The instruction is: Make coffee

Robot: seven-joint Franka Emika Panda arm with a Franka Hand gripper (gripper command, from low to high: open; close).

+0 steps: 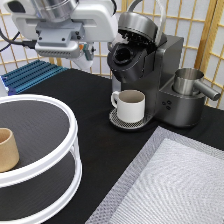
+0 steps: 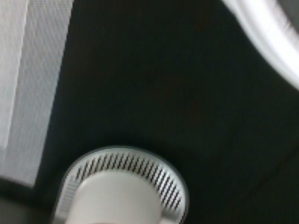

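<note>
The dark coffee machine [image 1: 150,70] stands at the back of the black table with its lid raised and its pod chamber [image 1: 122,56] open and dark inside. A white handled mug [image 1: 131,105] sits on the machine's round drip tray [image 1: 116,120]. In the wrist view the mug [image 2: 120,200] and the slotted tray [image 2: 127,165] show from above. My gripper [image 1: 84,53] hangs at the exterior view's top left, just left of the open chamber and above the table. The coffee pod is in my gripper.
A white two-tier round shelf [image 1: 70,125] fills the exterior view's left, with a tan handleless cup [image 1: 6,149] on its top tier. A steel jug [image 1: 189,80] sits at the machine's right. A grey mat [image 1: 175,185] lies at bottom right. A blue rack [image 1: 30,75] is at back left.
</note>
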